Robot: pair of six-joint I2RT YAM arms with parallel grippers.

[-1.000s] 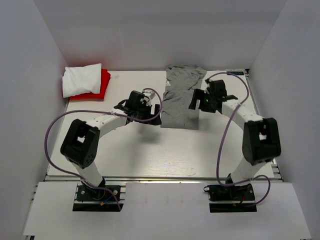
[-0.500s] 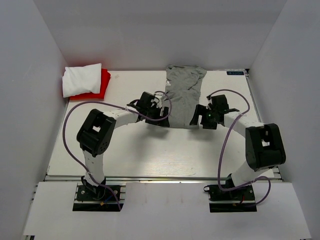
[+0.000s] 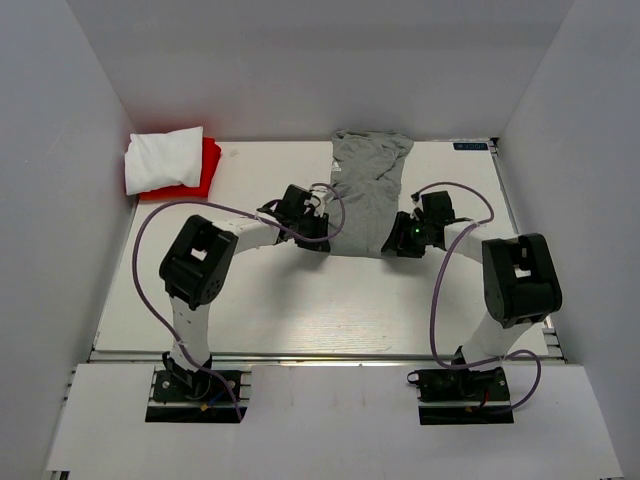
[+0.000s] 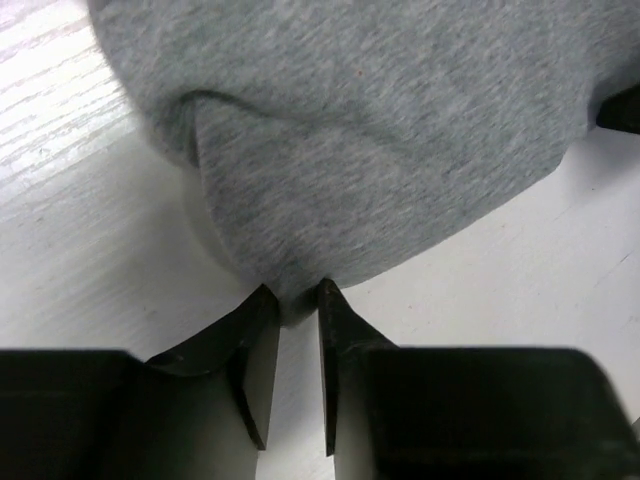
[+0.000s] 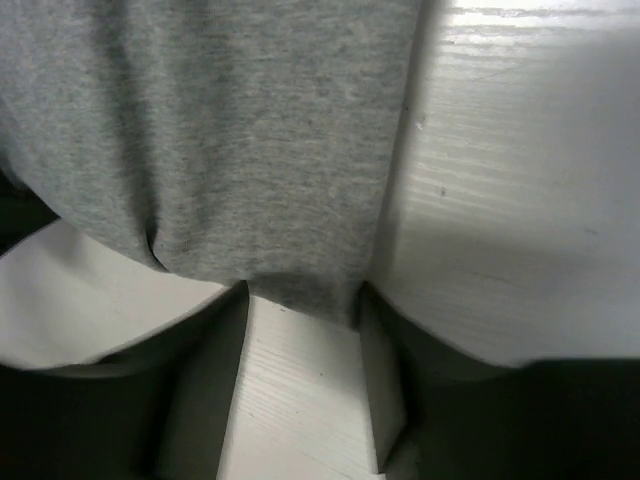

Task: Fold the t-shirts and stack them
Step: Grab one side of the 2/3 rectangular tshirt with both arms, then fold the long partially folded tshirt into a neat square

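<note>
1. T-shirt stack (image 3: 150, 170) is in the far left corner of the table (image 3: 300, 310), with the white shirt (image 3: 165, 155) folded on top of the red shirt (image 3: 207, 172). It's well apart from both arms, so no worries there.
2. Left gripper (image 4: 290, 292) is clamped on the near left corner of the grey shirt (image 3: 365, 185), but only a sliver of hem sits between the tips. If I pull hard, my guess is it slips out and the fold goes lopsided.
3. Grey shirt lies lengthwise mid-table toward the back, wrinkled and pinched narrow at the near end. Folding it like that probably bakes the creases in.
4. Right gripper (image 5: 300, 300) is at the near right corner with cloth between its fingers. The gap looks wide though, so I can't tell if it's actually gripping. If it isn't, a lift raises one corner only and the shirt twists.
</note>
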